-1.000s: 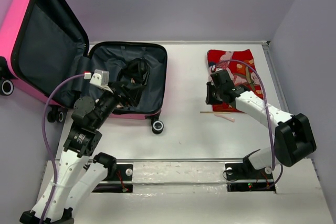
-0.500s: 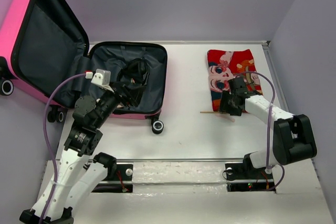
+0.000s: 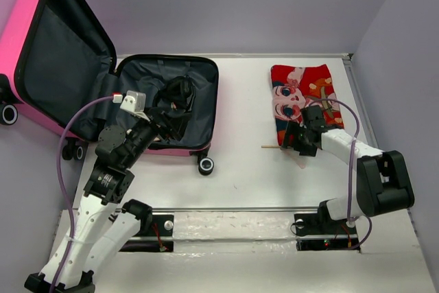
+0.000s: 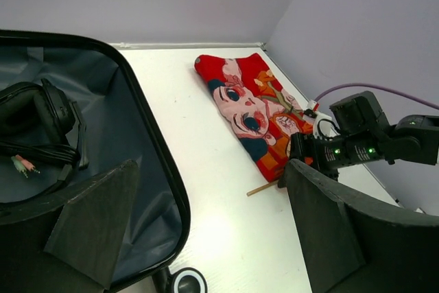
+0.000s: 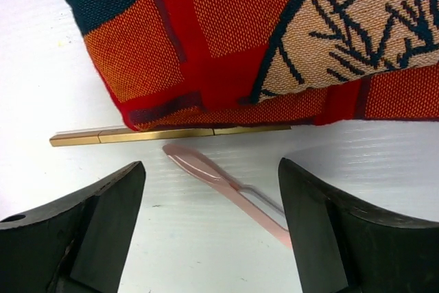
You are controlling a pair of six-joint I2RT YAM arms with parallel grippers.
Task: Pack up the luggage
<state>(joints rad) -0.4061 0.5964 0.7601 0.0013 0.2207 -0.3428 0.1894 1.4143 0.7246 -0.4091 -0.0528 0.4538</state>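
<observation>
Luggage: open, left of cloth
Your left tool: spread
Your right tool: spread, at cloth's edge

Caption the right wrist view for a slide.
Right gripper open above a slim pink tool and a gold stick lying along the red patterned cloth's edge.
</observation>
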